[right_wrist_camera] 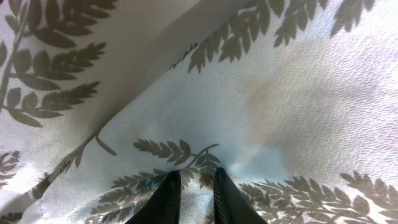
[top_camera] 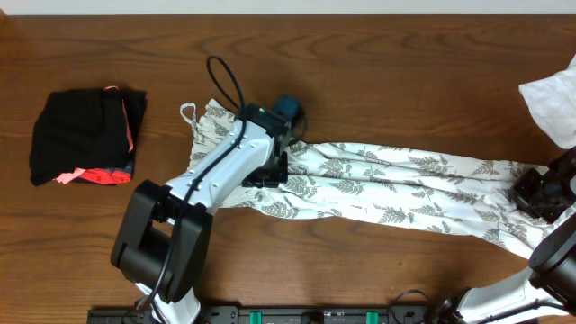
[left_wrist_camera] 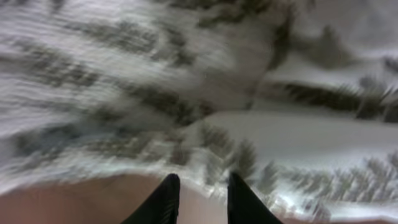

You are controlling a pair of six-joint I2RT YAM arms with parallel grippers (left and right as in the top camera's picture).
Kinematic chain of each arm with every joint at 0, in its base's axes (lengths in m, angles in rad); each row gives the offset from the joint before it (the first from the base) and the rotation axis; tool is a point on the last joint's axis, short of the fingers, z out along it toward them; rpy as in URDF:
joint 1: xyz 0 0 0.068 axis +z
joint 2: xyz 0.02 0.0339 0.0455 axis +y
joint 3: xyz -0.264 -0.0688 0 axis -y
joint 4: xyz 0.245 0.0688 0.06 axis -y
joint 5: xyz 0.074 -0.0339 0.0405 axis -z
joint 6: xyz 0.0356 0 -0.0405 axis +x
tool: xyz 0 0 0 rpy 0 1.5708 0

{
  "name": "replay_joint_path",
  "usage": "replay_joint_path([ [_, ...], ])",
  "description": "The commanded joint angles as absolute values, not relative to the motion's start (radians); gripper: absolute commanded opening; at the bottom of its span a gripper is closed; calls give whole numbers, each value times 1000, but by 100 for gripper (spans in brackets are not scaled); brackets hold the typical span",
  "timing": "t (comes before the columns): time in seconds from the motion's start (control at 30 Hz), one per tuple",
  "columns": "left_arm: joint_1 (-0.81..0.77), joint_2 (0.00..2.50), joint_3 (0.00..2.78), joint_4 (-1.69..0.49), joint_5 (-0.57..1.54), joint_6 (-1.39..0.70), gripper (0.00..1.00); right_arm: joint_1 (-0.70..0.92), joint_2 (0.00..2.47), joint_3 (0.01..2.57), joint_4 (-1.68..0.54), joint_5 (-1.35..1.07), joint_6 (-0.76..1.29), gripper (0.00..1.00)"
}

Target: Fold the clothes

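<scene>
right gripper (right_wrist_camera: pixel 194 186) rests part open on the thin white fern-print fabric dress (top_camera: pixel 396 193), cloth puckering at its tips, likely anchoring that end; left gripper (left_wrist_camera: pixel 202 190) is down at the strap half, too blurred to tell if it grips. dress lies stretched across the dark brown wooden table (top_camera: pixel 360 72); black coral-trimmed bundle (top_camera: pixel 85 135) far left, crumpled plain white cloth (top_camera: pixel 553 103) far right.

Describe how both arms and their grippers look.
The left arm: white tapered link between black joint housings, a teal block near the wrist, a black cable looping above it. The right arm: black wrist, white link below. The left gripper and right gripper: two slim black tapered fingers each.
</scene>
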State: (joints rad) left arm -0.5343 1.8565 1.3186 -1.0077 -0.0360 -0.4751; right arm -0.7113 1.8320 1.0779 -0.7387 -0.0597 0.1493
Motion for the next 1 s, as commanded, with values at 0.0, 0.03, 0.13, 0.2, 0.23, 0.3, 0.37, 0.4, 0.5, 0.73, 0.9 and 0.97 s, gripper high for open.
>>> replay_joint_path([
  [0.0, -541, 1869, 1234, -909, -31, -491, 27, -713, 1845, 1058, -747, -80, 161, 18],
  [0.03, -540, 1869, 1209, -870, -33, -491, 27, -713, 1845, 1058, -748, -80, 161, 17],
  [0.13, -529, 1869, 1128, -730, -46, -487, 27, -713, 1845, 1058, -751, -80, 161, 18],
  [0.2, -512, 1869, 1085, -642, -49, -487, 27, -713, 1845, 1058, -752, -81, 161, 17],
  [0.23, -501, 1869, 1069, -609, -52, -487, 27, -713, 1845, 1058, -752, -84, 161, 18],
  [0.3, -480, 1869, 1056, -566, -53, -487, 27, -713, 1845, 1058, -752, -87, 161, 18],
  [0.37, -460, 1869, 1057, -541, -65, -485, 27, -713, 1845, 1058, -752, -87, 161, 18],
  [0.4, -452, 1869, 1057, -528, -67, -471, 27, -713, 1845, 1058, -752, -87, 161, 18],
  [0.5, -426, 1869, 1059, -496, -68, -452, 27, -713, 1845, 1058, -752, -88, 161, 18],
  [0.73, -381, 1869, 1058, -467, -71, -453, 28, -713, 1845, 1058, -750, -110, 161, 18],
  [0.9, -356, 1869, 1059, -454, -71, -453, 28, -712, 1845, 1058, -751, -109, 161, 18],
  [0.97, -350, 1868, 1060, -442, -71, -453, 29, -712, 1845, 1058, -751, -109, 161, 18],
])
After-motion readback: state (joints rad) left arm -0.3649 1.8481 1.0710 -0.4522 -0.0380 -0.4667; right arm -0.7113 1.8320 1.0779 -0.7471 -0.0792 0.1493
